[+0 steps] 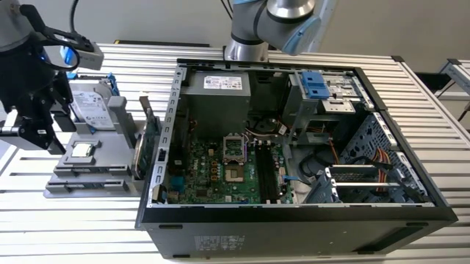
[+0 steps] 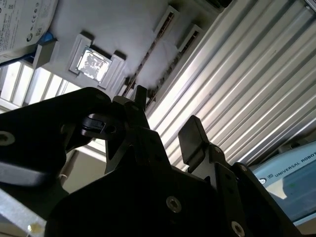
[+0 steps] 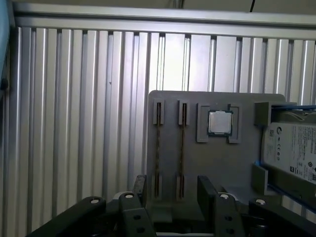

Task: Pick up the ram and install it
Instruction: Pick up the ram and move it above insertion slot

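The claw point(image 3: 173, 183) is wide open, empty — beneath it the ram point(image 3: 181, 148) stands on edge in a gray holder point(image 3: 217, 163), likely so its flat faces can be pinched.

thin ram point(image 3: 181, 148) on edge in holder point(image 3: 217, 168)

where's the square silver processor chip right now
The square silver processor chip sits in a recess of the grey holder tray at the exterior view's left, beside the silver hard drive.
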